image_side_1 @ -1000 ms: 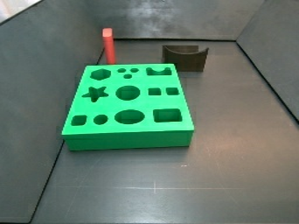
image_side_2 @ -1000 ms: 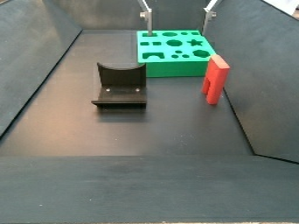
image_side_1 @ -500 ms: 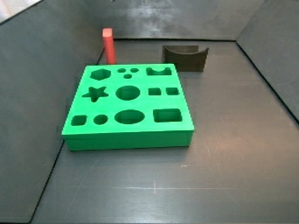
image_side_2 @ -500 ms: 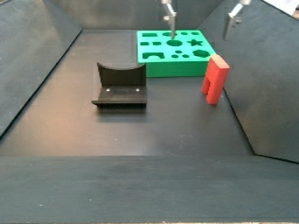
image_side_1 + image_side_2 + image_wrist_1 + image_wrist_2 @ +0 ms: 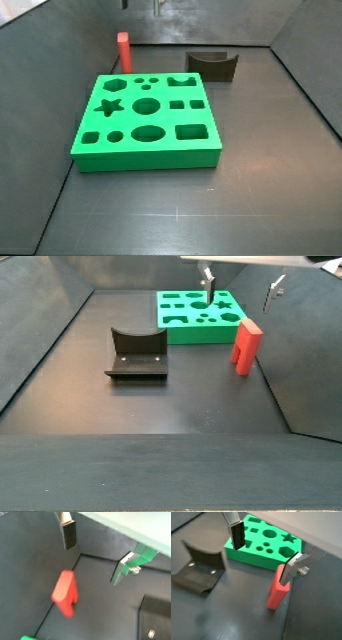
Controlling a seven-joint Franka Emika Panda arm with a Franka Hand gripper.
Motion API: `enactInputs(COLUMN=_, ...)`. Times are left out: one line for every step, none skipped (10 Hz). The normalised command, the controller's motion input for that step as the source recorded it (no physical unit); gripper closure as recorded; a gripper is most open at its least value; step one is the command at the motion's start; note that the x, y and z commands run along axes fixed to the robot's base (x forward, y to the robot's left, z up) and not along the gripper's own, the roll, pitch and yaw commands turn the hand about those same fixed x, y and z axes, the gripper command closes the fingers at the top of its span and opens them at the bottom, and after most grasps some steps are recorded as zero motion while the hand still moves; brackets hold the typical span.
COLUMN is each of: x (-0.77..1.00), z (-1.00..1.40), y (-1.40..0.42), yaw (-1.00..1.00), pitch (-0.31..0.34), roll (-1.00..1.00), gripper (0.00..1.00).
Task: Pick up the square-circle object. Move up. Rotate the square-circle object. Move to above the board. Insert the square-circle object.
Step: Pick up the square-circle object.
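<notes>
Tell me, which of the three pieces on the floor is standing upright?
The red peg; the green board lies flat, the fixture sits low. The gripper hovers above.

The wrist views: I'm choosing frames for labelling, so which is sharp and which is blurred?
In a wrist view the square-circle object is smeared by blur, the open pincer above it; in a wrist view the peg, board and fixture are crisp.

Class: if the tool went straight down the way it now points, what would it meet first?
Probably the square-circle object: one finger of the open tool overlaps its top, though depth is unclear.
</notes>
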Motion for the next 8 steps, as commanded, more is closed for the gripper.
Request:
enactInputs(x=-0.06, z=-0.27, y=-0.29, yaw=-0.78, pitch=-0.076, roll=-0.05, gripper=0.00)
enactInputs(x=-0.25, z=-0.09, y=-0.16, yaw=-0.43, pitch=-0.054, roll=0.00, gripper=0.00)
enactInputs(x=-0.11, z=-0.07, y=-0.11, yaw=0.02, pitch=-0.104, roll=0.00, gripper=0.00)
enactInputs(x=-0.18, z=-0.18, y=-0.15, yaw=0.17, pitch=-0.090, roll=0.02, gripper=0.00)
enactInputs(x=-0.36, z=-0.31, y=-0.25, yaw=0.45, pitch=-0.120, roll=0.08, gripper=0.00)
enactInputs(x=-0.33, z=-0.36, y=-0.19, yaw=0.70, pitch=-0.144, roll=0.08, gripper=0.00)
enactInputs(x=-0.26, z=-0.39, y=-0.06, yaw=0.79, pitch=-0.136, roll=0.10, gripper=0.00)
enactInputs(x=-0.13, z=-0.37, y=0.00, yaw=0.72, pitch=-0.120, roll=0.10, gripper=0.00)
